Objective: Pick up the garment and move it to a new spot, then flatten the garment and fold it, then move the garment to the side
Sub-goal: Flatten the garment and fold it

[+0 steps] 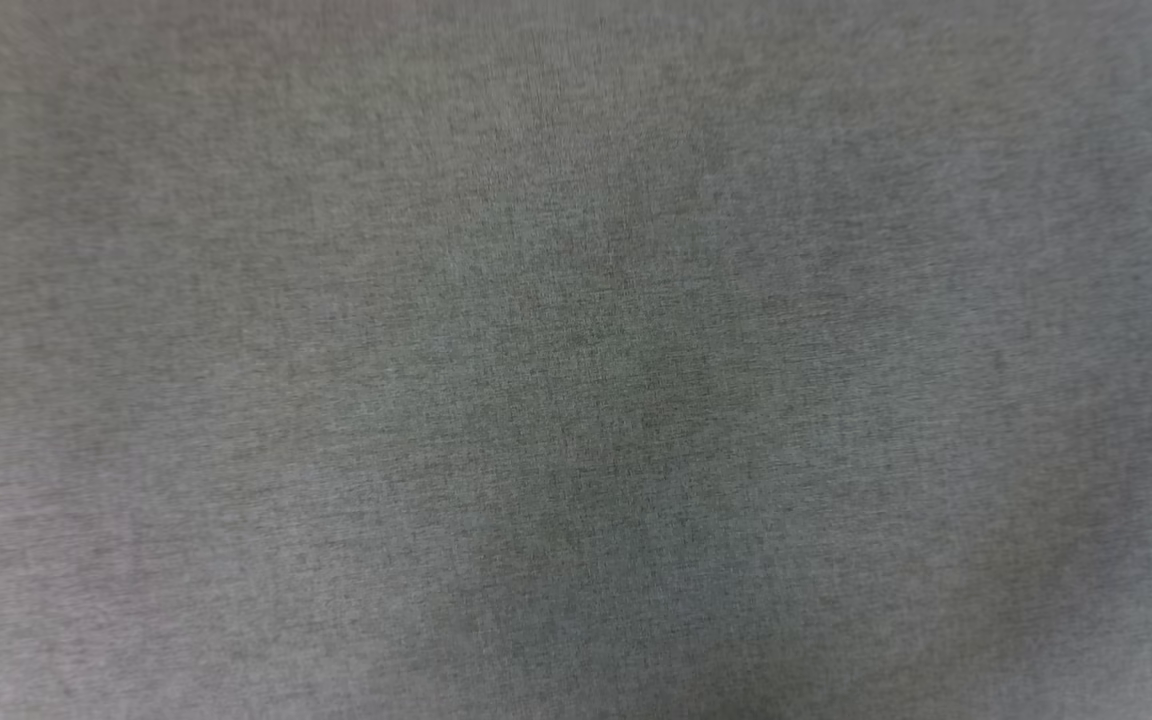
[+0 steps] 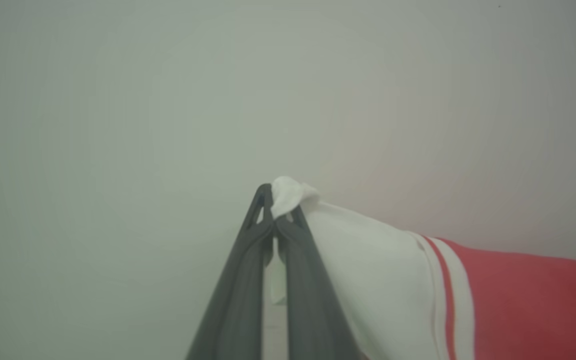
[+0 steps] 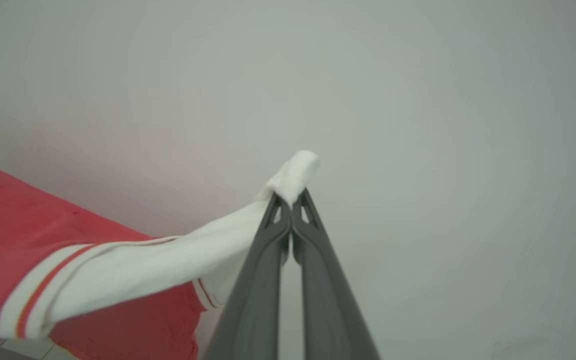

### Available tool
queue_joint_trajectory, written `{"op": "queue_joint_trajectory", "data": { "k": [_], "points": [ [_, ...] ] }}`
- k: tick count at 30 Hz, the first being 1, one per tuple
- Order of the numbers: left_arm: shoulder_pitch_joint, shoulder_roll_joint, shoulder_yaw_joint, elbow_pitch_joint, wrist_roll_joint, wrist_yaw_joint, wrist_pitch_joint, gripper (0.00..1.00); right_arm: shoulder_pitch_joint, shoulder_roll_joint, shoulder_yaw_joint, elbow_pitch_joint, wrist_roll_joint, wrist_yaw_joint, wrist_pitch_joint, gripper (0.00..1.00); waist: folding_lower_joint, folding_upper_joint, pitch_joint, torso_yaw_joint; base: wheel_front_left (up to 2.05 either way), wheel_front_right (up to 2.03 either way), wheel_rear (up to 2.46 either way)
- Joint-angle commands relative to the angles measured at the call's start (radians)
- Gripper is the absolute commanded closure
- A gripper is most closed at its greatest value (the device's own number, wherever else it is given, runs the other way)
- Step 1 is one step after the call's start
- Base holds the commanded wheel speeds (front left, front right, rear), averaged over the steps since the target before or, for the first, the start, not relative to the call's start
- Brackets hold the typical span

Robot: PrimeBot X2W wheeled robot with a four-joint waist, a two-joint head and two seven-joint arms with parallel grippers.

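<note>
Since the left gripper (image 2: pixel 275 209) and right gripper (image 3: pixel 291 201) each pinch shut on a white sleeve tip of the garment (image 2: pixel 528 300), you look to be in the lift-and-carry step. It hangs stretched between them (a tuft of white pokes past each pair of fingertips). The red body sags below the white sleeves, and striped trim marks the seams. Your next move likely calls for lowering both ends evenly, keeping it taut so it lands flat.

The garment (image 2: pixel 528 305) is bright red with white sleeves and white bands split by a thin red stripe. The left tool (image 2: pixel 274 201) and right tool (image 3: pixel 292 201) are dark grey. The mottled cloth surface (image 1: pixel 576 360) is grey.
</note>
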Motion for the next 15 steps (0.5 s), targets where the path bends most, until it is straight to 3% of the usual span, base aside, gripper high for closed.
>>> {"op": "queue_joint_trajectory", "data": {
  "k": [1, 8, 15],
  "points": [
    [-0.009, -0.001, 0.001, 0.016, -0.007, -0.006, -0.011, 1.00, -0.015, 0.008, 0.026, 0.013, 0.007, -0.001, -0.011, 1.00, -0.0002, -0.0001, 0.048, -0.006, 0.00, 0.00, 0.00],
    [0.037, -0.031, 0.003, 0.059, -0.037, -0.017, -0.043, 1.00, 0.017, 0.012, 0.079, 0.050, 0.044, -0.001, -0.023, 1.00, -0.0002, -0.0001, 0.087, 0.012, 0.00, 0.00, 0.00],
    [0.135, -0.048, 0.009, 0.072, -0.069, -0.039, -0.084, 1.00, 0.120, -0.014, 0.103, 0.049, 0.084, -0.001, -0.055, 1.00, -0.0002, -0.0001, 0.057, 0.030, 0.00, 0.00, 0.00]
  ]
}}
